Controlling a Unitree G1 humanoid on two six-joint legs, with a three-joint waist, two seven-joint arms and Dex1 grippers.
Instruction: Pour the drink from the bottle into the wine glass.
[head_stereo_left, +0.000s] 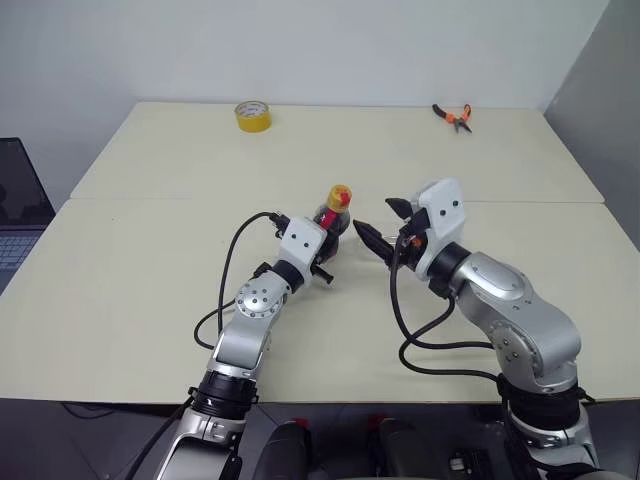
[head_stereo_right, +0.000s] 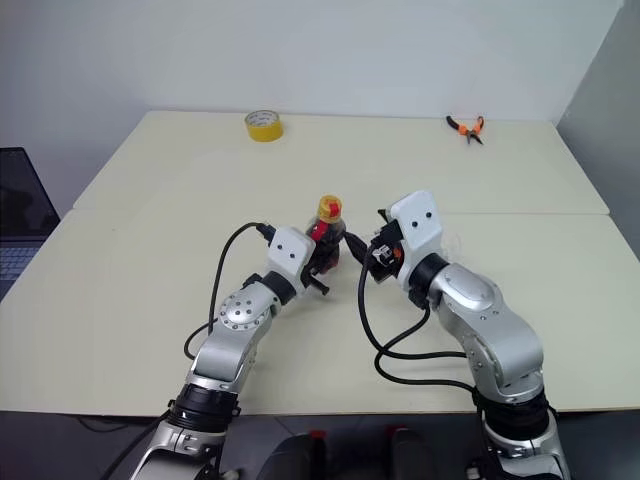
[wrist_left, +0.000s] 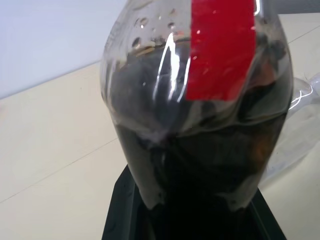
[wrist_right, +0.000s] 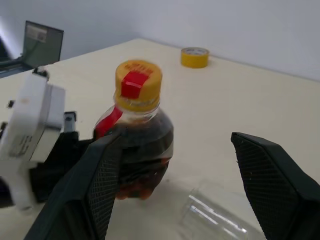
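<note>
Left eye view: left gripper (head_stereo_left: 327, 243) clenched around the upright, capped bottle (head_stereo_left: 335, 211) of dark drink (wrist_left: 200, 165) mid-table; right gripper (head_stereo_left: 385, 226) spread wide just beside it, grasping nothing. Right wrist view: wine glass (wrist_right: 220, 215) lying on the table (head_stereo_left: 150, 270) near the bottle.

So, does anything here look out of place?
Yes: the wine glass seems to lie on its side on the table, beside the bottle, so nothing could be poured in.

capped bottle (wrist_right: 137, 135) upright, dark drink (wrist_left: 200, 165), wine glass (wrist_right: 220, 215) lying beside
</note>
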